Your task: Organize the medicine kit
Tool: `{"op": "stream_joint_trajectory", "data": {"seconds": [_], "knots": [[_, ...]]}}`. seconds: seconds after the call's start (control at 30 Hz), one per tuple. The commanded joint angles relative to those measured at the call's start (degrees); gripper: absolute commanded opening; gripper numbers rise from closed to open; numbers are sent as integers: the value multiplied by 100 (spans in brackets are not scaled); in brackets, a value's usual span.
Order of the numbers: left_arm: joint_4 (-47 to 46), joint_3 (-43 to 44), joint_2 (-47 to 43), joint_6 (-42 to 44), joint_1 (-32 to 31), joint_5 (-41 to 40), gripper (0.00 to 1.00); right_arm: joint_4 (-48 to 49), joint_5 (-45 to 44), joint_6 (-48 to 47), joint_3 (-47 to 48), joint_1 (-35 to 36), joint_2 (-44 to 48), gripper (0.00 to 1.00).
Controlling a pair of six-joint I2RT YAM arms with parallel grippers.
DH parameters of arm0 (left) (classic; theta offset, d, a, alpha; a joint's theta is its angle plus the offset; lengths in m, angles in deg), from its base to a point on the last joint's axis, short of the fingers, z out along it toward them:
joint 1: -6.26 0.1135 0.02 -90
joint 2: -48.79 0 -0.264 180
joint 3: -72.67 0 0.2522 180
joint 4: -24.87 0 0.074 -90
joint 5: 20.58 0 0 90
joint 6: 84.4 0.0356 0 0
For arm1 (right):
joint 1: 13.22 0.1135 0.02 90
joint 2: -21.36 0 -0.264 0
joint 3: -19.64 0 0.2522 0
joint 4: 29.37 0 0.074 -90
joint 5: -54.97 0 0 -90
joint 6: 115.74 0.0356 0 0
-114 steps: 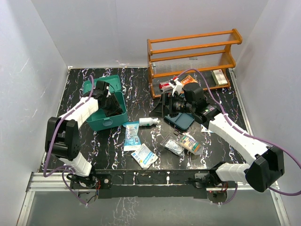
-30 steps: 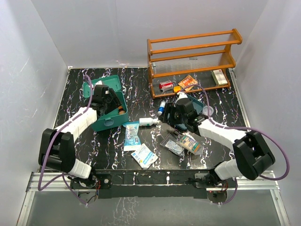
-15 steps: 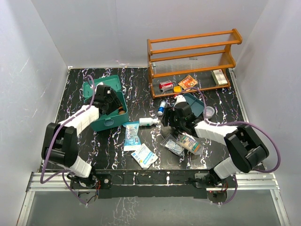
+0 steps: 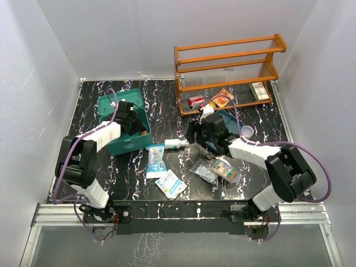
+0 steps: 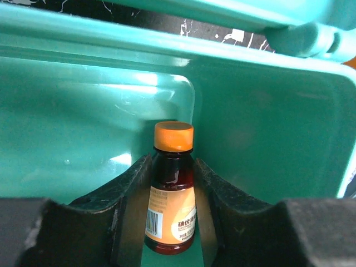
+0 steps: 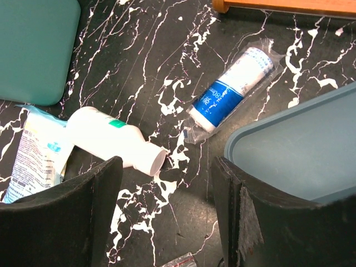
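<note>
the open teal kit (image 4: 128,144) sits on the left side of the black marbled table (image 4: 133,172), well apart from the orange rack (image 4: 228,61) at the rear right. the left gripper (image 5: 171,167) reaches inside the kit, its jaws closed on a brown bottle (image 5: 171,214) with an orange cap, near an inner corner of the box. the right gripper (image 6: 167,164) hovers mid-table, jaws wide apart and holding nothing, over a white bottle (image 6: 114,146) lying on its side. a blue-and-white wrapped roll (image 6: 233,89) lies nearby, just beside a blue tray (image 6: 300,150).
</note>
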Motion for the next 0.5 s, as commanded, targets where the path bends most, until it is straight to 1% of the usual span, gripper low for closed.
{"op": "stream_joint_trajectory", "data": {"seconds": [0.0, 0.1, 0.23, 0.37, 0.47], "knots": [[-52, 63, 75, 198, -66, -43, 33, 345, 89, -246, 310, 106, 47, 63], [115, 19, 146, 211, -124, -26, 27, 267, 54, -252, 333, 156, 76, 63], [156, -97, 18, 229, -265, 60, 23, 86, 2, -333, 354, 209, 122, 62], [373, -190, -207, 143, -382, 67, 21, -73, -6, -449, 375, 278, 167, 62], [455, -325, -366, 45, -393, 136, 22, -186, 17, -557, 433, 341, 152, 64]]}}
